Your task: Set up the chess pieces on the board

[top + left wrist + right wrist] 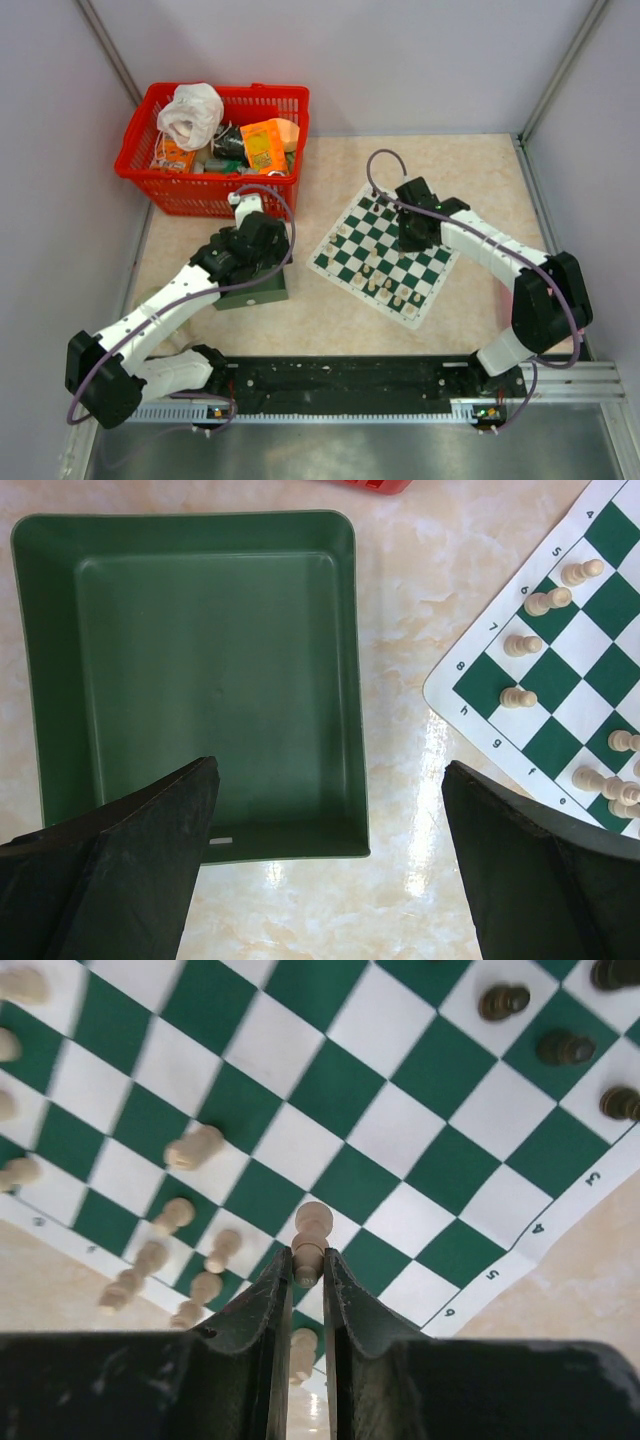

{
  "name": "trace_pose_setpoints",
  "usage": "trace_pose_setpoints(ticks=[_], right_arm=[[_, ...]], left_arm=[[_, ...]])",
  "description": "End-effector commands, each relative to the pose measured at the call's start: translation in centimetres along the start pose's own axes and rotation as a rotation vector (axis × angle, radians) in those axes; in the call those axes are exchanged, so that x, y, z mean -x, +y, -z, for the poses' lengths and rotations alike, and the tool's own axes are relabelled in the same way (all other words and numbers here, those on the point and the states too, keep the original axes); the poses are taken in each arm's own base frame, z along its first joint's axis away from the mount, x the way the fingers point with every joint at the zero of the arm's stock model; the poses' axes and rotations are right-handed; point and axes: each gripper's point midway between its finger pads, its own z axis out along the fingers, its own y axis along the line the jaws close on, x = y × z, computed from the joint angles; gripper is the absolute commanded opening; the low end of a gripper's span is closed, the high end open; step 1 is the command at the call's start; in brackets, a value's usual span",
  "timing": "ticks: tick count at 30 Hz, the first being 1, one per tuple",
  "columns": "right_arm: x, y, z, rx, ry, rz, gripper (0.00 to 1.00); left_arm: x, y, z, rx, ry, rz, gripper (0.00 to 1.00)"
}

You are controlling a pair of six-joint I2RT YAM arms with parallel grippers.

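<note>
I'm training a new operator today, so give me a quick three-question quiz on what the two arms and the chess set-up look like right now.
1. True or false: the left fingers are closed on something.
2. The chess piece pinched by the right fingers is: A black, B cream-white, C red.
3. Which container stands at the far left corner of the table?

Key: 1 false, they stand wide open above the green tray. 2 B. 3 the red basket.
</note>
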Motion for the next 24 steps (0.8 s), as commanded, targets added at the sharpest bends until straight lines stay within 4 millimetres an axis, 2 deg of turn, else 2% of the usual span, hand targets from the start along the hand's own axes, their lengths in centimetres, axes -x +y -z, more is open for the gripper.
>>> trace_pose_setpoints(ticks=[1,5,9,12,17,24], right_arm=[[4.8,3.6,5.3,0.110,-0.165,0.026,0.11],[5.0,7.5,6.3,0.166,-0.182,0.085,0.11],[4.5,11.5,5.6,0.205,-0.162,0.151,0.11],[3.9,13.8,4.2,0.209,-0.139,0.202,0.11],[2.3,15.7,2.0,0.195,-0.093,0.258,0.11],[0.4,16.2,-0.3,0.181,-0.034,0.292,0.11]], left_arm=[[0.7,-0.2,0.0,-0.013,-0.029,0.032,0.99],[0.9,0.1,0.4,-0.009,-0.043,0.047,0.99],[1.3,0.8,0.7,0.013,-0.067,0.064,0.99],[1.4,1.5,1.1,0.027,-0.085,0.079,0.99],[1.6,2.6,1.8,0.055,-0.113,0.102,0.99],[1.7,3.7,2.2,0.070,-0.150,0.124,0.99]])
